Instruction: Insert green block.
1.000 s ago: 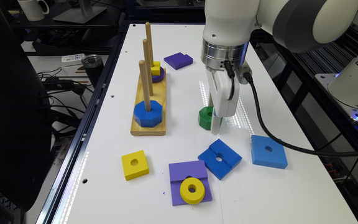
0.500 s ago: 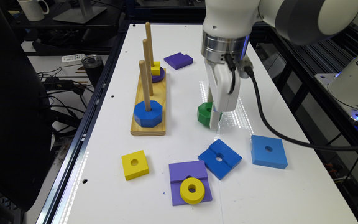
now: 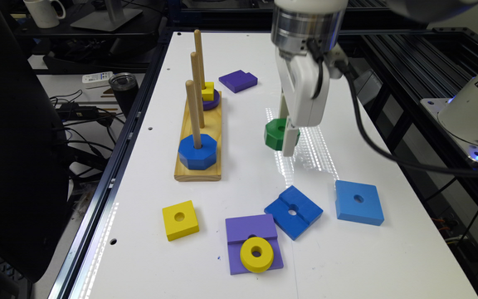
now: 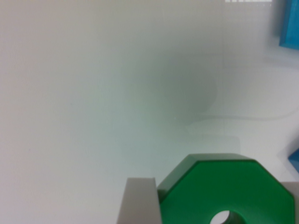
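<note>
Gripper (image 3: 285, 139) clamped on green block (image 3: 275, 133), w/ one grey finger (image 4: 138, 201) pressed flat against block's side in wrist view (image 4: 224, 191). Block lifted clear of the white desk (image 3: 239, 265), shadow underneath in wrist view, round centre hole visible. Held above mid-desk, between the wooden peg base (image 3: 199, 143) and the desk's right long edge in exterior view, nearer the base.

Peg base near desk's left long edge in exterior view, lengthwise along it, three upright pegs. Near peg (image 3: 193, 114) carrying blue octagonal block (image 3: 197, 151), seated on base. Far end of base: small yellow block (image 3: 208, 91) on a purple round piece (image 3: 213, 101); which peg, can't tell exactly.

Loose on desk:
- purple notched block (image 3: 237, 80), toward far edge, just past the base.
- yellow square block (image 3: 180, 219), near edge side, below the base end.
- big purple block (image 3: 252, 243) w/ yellow ring (image 3: 257, 254) lying on its near part.
- dark blue grooved square (image 3: 293, 211), corner touching or nearly touching the purple block.
- lighter blue square (image 3: 359, 202), just beside dark blue one, toward right long edge; its corner prob. the blue bit at wrist view's edge (image 4: 289, 23).

Off desk, exterior view's left: dark tumbler (image 3: 123, 87), white mug (image 3: 44, 12), cables.
</note>
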